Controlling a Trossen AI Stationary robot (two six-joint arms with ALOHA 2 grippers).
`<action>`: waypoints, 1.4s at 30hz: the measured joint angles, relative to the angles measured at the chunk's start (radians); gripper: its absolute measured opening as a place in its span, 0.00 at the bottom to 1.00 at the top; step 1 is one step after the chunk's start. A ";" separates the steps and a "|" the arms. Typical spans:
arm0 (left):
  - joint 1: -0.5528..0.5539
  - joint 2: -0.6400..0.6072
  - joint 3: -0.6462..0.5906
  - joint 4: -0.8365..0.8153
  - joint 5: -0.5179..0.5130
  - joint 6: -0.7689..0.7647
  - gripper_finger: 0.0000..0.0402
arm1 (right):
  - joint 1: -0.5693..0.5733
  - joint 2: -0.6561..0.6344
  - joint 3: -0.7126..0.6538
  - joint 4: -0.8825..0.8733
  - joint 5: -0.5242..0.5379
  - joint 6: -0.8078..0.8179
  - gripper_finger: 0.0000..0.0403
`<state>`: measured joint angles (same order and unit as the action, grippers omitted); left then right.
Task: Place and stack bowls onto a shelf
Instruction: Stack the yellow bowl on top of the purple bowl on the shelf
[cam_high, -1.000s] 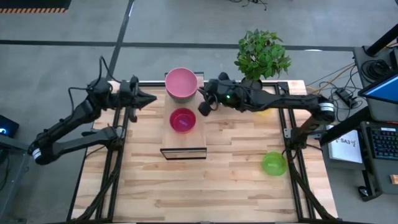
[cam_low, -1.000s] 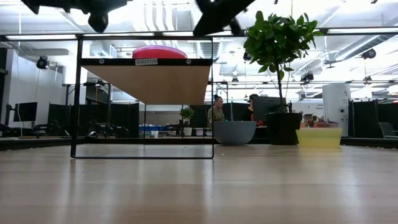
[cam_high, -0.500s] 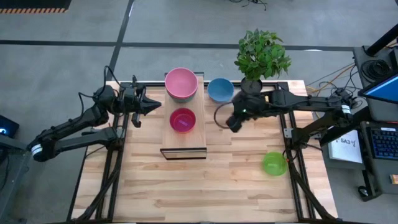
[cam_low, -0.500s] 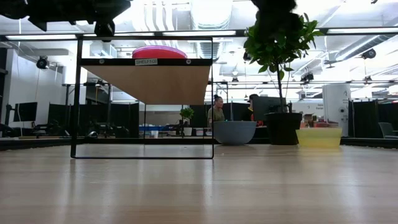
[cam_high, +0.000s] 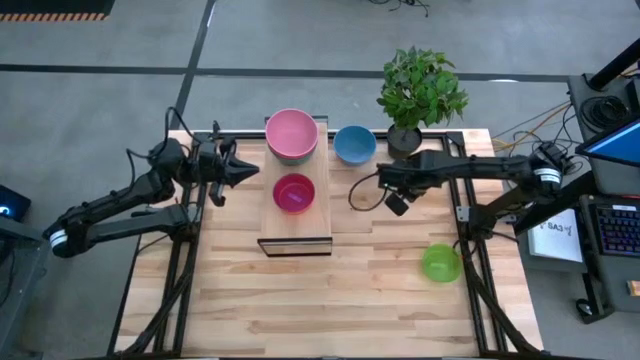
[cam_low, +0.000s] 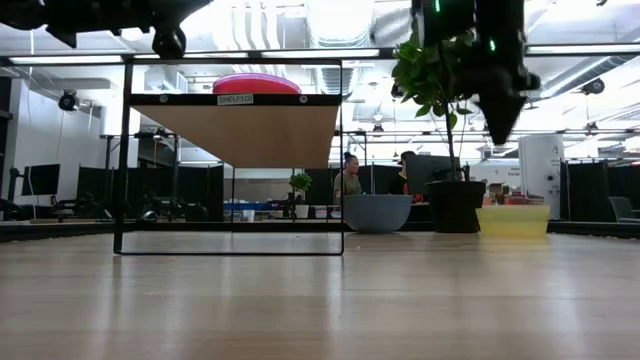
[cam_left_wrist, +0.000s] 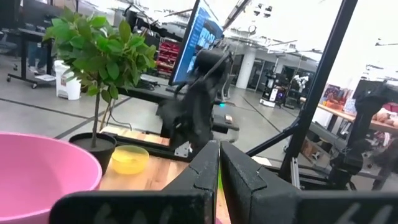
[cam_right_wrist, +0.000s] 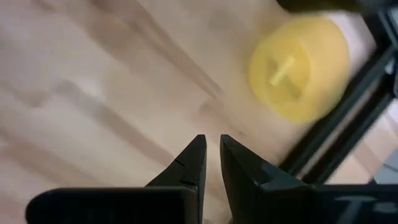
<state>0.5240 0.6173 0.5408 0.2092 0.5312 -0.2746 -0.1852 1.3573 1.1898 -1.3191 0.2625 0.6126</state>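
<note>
**Supervisor:** Where are the bowls sitting?

**Operator:** From overhead I see the pink bowl (cam_high: 291, 135) at the far end of the shelf (cam_high: 295, 228), and the red bowl (cam_high: 294, 192) just in front of it, about mid-plank. In the low view only the red one's rim (cam_low: 256, 84) shows above the shelf (cam_low: 238, 120). The blue bowl (cam_high: 354, 144) is on the tabletop (cam_high: 330, 290) just right of the shelf's far end, beside the potted plant (cam_high: 421, 88). The green bowl (cam_high: 441, 262) is at the right edge of the tabletop, well apart from the rest. The yellow bowl (cam_right_wrist: 298, 68) shows in my right wrist view, right side up on the wood next to a dark frame bar; the low view has it (cam_low: 513, 220) right of the plant pot.

**Supervisor:** And the arms?

**Operator:** My left pincer (cam_high: 240, 169) hovers off the shelf's left side, level with the gap between pink and red, pointing toward them. Its fingers (cam_left_wrist: 205, 168) are pressed together, clenched on nothing. My right pincer (cam_high: 381, 178) is over bare tabletop in front of the plant, well to the right of the blue bowl and not touching it. Its fingers (cam_right_wrist: 194, 163) are nearly together with a narrow gap, holding nothing.
</note>
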 joint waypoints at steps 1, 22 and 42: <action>0.000 -0.002 0.000 0.002 0.000 -0.001 0.00 | -0.025 -0.003 -0.033 0.018 0.002 -0.011 0.09; 0.000 -0.001 0.001 0.037 -0.017 0.000 0.00 | -0.274 -0.006 -0.301 0.446 0.122 -0.222 0.38; 0.000 0.000 0.001 0.038 -0.027 0.007 0.00 | -0.274 -0.006 -0.516 0.738 0.236 -0.221 0.27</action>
<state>0.5240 0.6174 0.5415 0.2470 0.5037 -0.2680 -0.4591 1.3518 0.6733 -0.5814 0.4988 0.3918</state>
